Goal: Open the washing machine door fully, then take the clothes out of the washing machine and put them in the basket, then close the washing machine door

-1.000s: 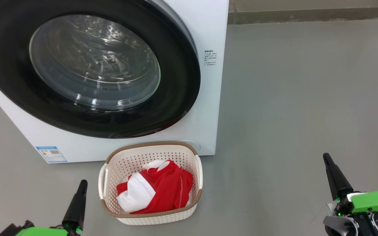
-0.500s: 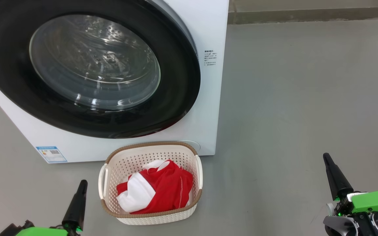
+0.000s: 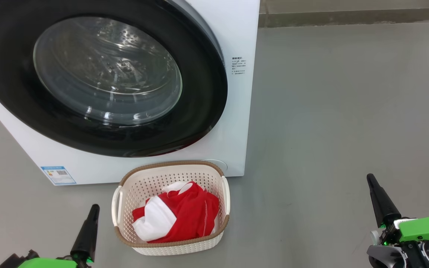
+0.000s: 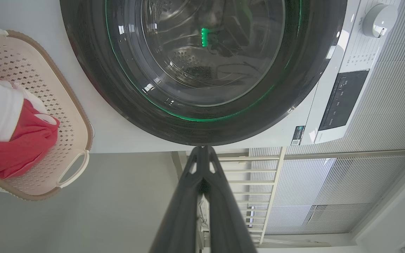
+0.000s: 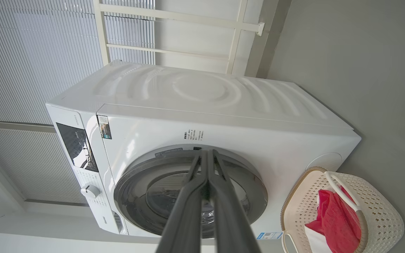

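Left pincer: the left pincer (image 3: pixel 94 209), two long dark fingers on a green mount, is pressing its fingertips (image 4: pixel 202 150) together, gripping nothing, and pointing at the machine's front.
Right pincer: the right pincer (image 3: pixel 370 178), built alike, is also keeping its tips (image 5: pixel 206 153) together around nothing, well apart from the left one across the floor.
Door: the large round door (image 3: pixel 203 93), with a glossy black rim and a bulging clear glass window, is sitting shut against the machine, straight ahead of the left pincer's tips and to the left of the right pincer.
Washing machine: the big white boxy washing machine (image 3: pixel 238 33) is standing beyond both pincers, its blue label sticker (image 3: pixel 58 175) showing ahead of the left pincer.
Basket: the small cream-white perforated plastic basket (image 3: pixel 169 164) with a brown woven-look rim is resting on the floor between the pincers, just beside the left one, touching or nearly touching the machine's foot.
Clothes: the bright red clothes (image 3: pixel 190 216) with white panels are lying bunched inside the basket, clear of both pincers.
Floor: the smooth grey floor (image 3: pixel 333 119) is stretching ahead of the right pincer.
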